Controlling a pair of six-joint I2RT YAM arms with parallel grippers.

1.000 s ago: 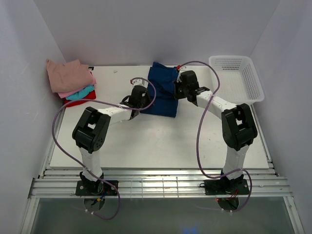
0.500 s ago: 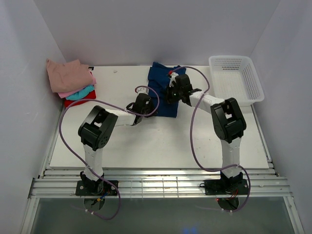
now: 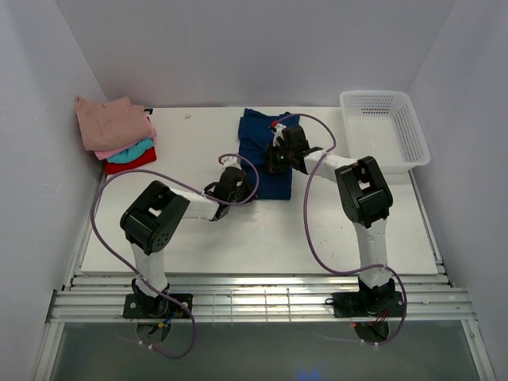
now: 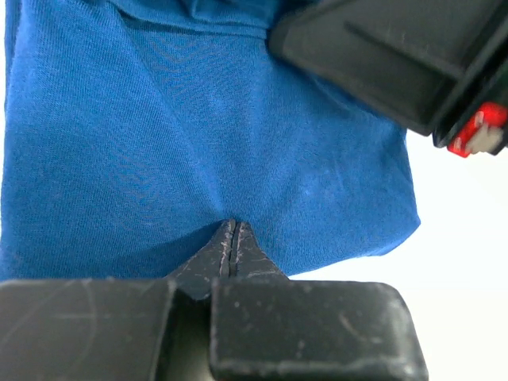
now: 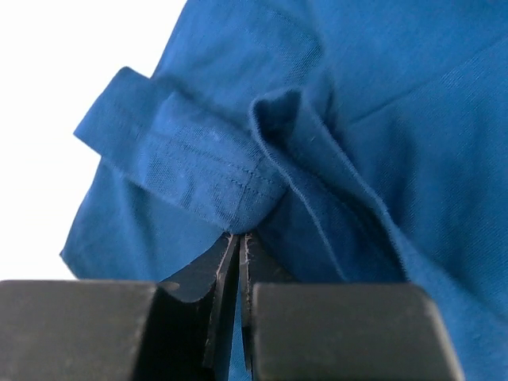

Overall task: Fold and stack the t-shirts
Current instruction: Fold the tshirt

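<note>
The navy blue tee (image 3: 258, 135) lies partly folded at the back middle of the white table; its chest print is hidden. My left gripper (image 3: 244, 187) is shut on the tee's near left edge, the cloth puckering at the closed fingertips (image 4: 232, 226). My right gripper (image 3: 275, 161) is over the tee's middle, shut on a folded hem and sleeve (image 5: 238, 234). The tee fills the left wrist view (image 4: 198, 119) and the right wrist view (image 5: 397, 95). Folded dusty-pink (image 3: 111, 121), teal (image 3: 133, 151) and red (image 3: 127, 166) tees sit stacked at the far left, a pink one between them.
A white mesh basket (image 3: 373, 95) stands at the back right. The right gripper's black body (image 4: 397, 55) shows close above the cloth in the left wrist view. White walls close in the table on three sides.
My right gripper has moved down and slightly left and nearer with cloth in it. My left gripper has moved nearer and to the right. The tee looks narrower and shifted nearer.
</note>
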